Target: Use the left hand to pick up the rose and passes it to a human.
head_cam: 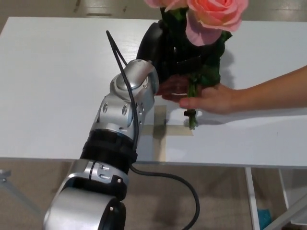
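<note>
Rose handoff, top centre of frame

Left hand [165, 50] grips the rose [213, 17] upright; person's hand [204, 96] looks like it's touching the stem.

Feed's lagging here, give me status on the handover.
Left hand shut on rose, stem upright. Person's hand at the stem. Right hand not in view. Nothing blocking.

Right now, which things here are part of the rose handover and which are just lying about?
Part of the job:
rose
left robot hand, holding the rose
person's hand, under the stem

Just there:
tape cross
white table
</note>
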